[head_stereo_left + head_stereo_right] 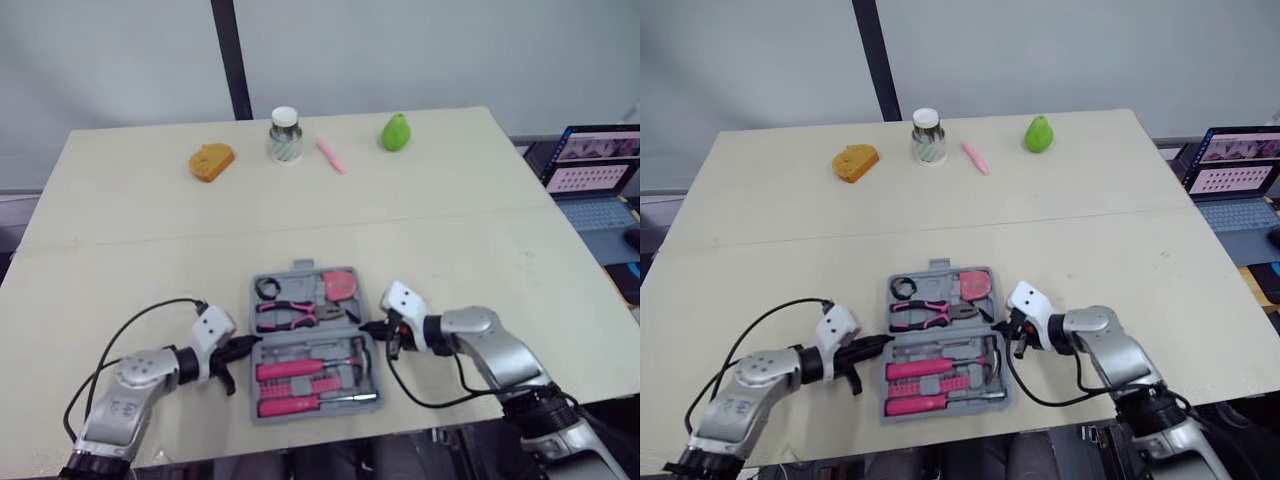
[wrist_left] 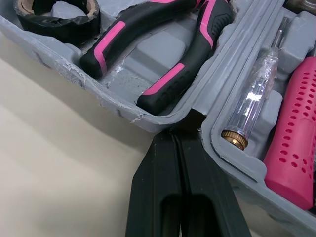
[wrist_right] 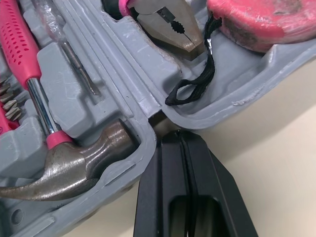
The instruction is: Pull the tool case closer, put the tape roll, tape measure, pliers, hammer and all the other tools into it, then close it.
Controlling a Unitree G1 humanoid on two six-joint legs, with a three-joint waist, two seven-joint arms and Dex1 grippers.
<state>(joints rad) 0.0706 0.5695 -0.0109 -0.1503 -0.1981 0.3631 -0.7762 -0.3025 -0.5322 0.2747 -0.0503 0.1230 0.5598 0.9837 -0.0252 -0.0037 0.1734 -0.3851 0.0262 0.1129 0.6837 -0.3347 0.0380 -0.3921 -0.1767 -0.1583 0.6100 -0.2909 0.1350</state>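
The grey tool case (image 1: 302, 267) lies open near the table's front edge. Its far half holds a black tape roll (image 1: 267, 289), pink-handled pliers (image 1: 290, 314) and a pink tape measure (image 1: 341, 284). Its near half holds a hammer (image 3: 74, 163), a pink-handled screwdriver (image 1: 290, 405) and a clear tester screwdriver (image 2: 256, 94). My left gripper (image 1: 243, 345) is shut, its tip touching the hinge notch on the case's left side. My right gripper (image 1: 366, 327) is shut too, its tip at the hinge notch on the right side.
Along the far edge stand an orange sponge-like piece (image 1: 211, 161), a white-capped jar (image 1: 285, 135), a pink marker (image 1: 331, 155) and a green pear (image 1: 396, 132). A laptop (image 1: 595, 175) sits beyond the table's right edge.
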